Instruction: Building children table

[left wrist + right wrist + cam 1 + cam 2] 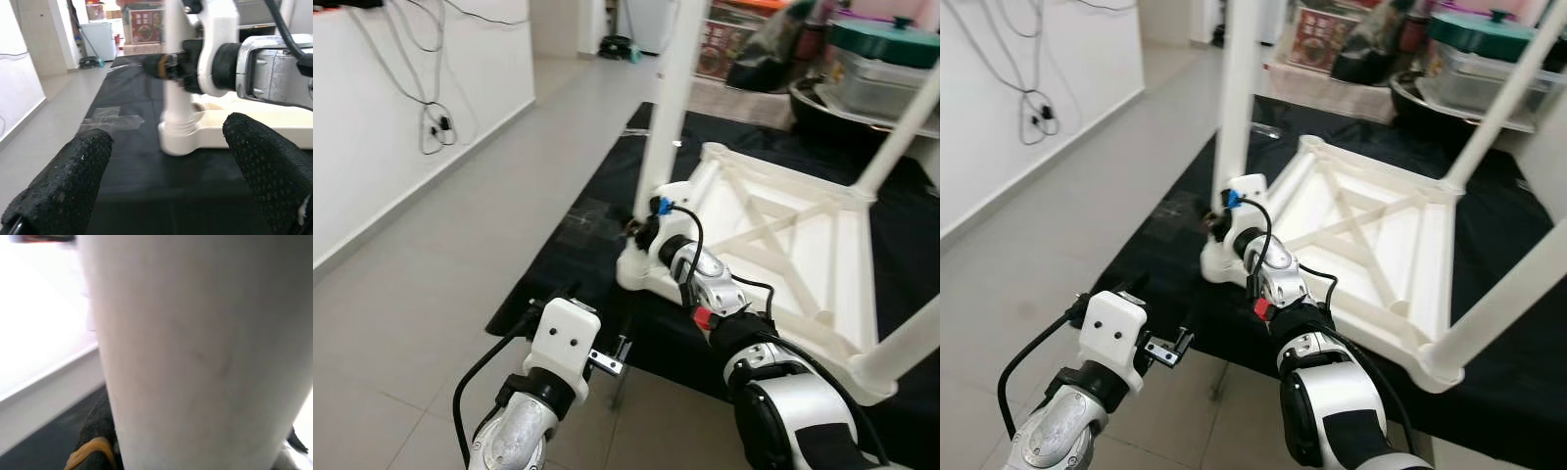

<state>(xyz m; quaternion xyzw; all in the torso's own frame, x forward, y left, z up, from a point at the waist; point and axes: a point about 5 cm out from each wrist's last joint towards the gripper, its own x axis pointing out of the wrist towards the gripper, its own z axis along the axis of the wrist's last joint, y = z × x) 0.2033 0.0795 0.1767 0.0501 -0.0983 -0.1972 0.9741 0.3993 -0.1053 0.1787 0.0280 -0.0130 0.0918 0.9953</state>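
Keep right gripper (641,227) clenched on leg (674,98), twist it squarely into table (803,245) socket; left gripper (166,191) released, clear.

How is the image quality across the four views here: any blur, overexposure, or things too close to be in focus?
Both eye views are evenly lit and mostly sharp, the upturned white table on the black mat clear. In the left wrist view, the left gripper's fingers are large and soft, the table leg blurred. In the right wrist view, that leg is too close, out of focus, with a blown-out background.
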